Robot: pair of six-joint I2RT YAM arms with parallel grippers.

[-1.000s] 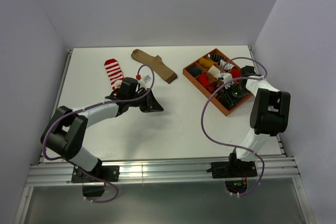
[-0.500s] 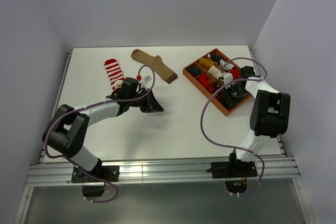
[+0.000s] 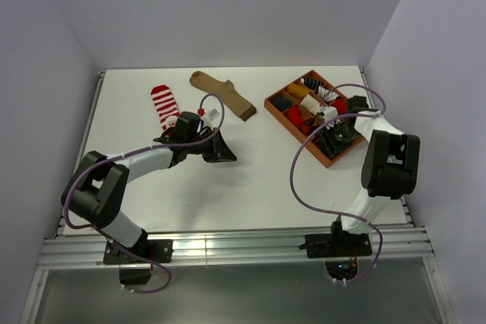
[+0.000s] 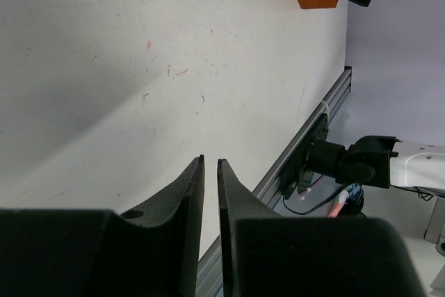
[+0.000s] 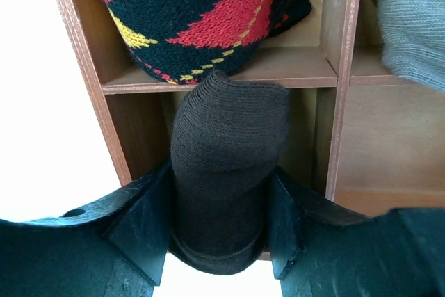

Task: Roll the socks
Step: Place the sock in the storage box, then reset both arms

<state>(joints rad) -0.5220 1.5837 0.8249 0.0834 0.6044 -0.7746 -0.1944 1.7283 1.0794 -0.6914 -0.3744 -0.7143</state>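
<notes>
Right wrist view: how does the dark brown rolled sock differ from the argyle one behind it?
The dark brown rolled sock is plain; the black knitted rolled sock has red diamonds and yellow lines. The brown one stands in the nearer compartment of the wooden tray, the black one in the next beyond. The brown one sits between the right tool's fingers; the black one is outside them. Both rolled.

Left arm (image 3: 144, 161) low and extended, left fingers (image 4: 182, 199) nearly together; right arm (image 3: 387, 161) folded forward, right fingers (image 5: 142, 227) spread wide.
</notes>
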